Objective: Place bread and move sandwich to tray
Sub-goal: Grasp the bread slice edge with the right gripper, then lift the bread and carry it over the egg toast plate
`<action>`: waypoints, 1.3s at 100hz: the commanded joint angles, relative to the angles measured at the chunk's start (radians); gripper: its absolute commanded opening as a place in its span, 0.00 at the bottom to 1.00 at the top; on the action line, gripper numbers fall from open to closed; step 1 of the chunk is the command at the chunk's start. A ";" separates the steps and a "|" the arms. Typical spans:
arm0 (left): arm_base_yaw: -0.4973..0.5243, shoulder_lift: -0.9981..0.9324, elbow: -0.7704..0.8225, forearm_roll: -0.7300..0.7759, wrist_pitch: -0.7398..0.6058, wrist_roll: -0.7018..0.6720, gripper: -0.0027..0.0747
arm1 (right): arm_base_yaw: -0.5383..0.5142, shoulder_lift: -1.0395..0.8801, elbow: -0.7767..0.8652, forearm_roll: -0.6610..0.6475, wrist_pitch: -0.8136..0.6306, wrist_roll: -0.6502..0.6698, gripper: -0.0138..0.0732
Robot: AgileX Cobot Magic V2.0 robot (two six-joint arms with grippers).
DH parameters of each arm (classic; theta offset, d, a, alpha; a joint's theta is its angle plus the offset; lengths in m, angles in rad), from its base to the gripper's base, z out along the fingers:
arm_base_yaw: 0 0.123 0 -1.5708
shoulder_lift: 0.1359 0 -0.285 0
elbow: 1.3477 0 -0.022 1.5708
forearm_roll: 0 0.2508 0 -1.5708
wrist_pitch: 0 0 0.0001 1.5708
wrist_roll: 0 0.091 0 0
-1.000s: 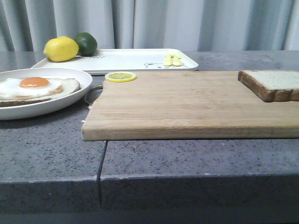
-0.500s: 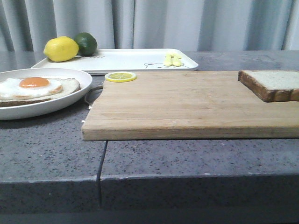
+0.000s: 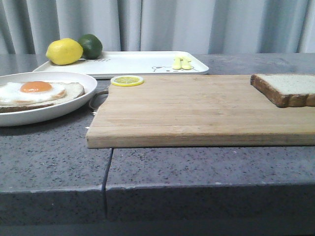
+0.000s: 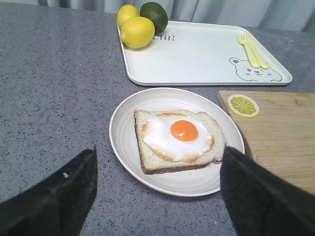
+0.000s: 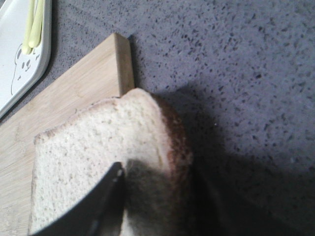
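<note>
While the left gripper (image 4: 156, 189) hangs above the counter (image 3: 197, 167) with its two dark fingers (image 4: 54, 196) spread wide, the sandwich (image 4: 178, 139) lies just ahead of the gap between the jaws, on the round white plate (image 4: 125, 132). Beyond the plate is the tray (image 4: 197, 56), with two lemons (image 4: 137, 32) and a lime (image 4: 154, 14) at one corner and a yellow fork (image 4: 253, 49) at the other. A lemon slice (image 4: 243, 105) rests on the corner of the wooden board (image 3: 197, 113), beside the plate. For the right gripper I see both fingers, one just past the bread's overhanging edge and the other over the bread (image 5: 83, 162), which lies at the board's end and overhangs it; these jaws are partly open.
</note>
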 commanded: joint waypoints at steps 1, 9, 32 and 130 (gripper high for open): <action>0.000 0.015 -0.034 -0.025 -0.072 0.002 0.67 | -0.008 -0.026 -0.030 0.040 0.019 -0.013 0.35; 0.000 0.015 -0.034 -0.025 -0.072 0.002 0.67 | -0.008 -0.026 -0.030 0.045 0.007 -0.013 0.19; 0.000 0.015 -0.034 -0.025 -0.072 0.002 0.67 | -0.008 -0.077 -0.031 0.101 0.129 -0.012 0.04; 0.000 0.015 -0.034 -0.025 -0.072 0.002 0.67 | 0.832 -0.224 -0.269 0.468 -0.350 0.133 0.04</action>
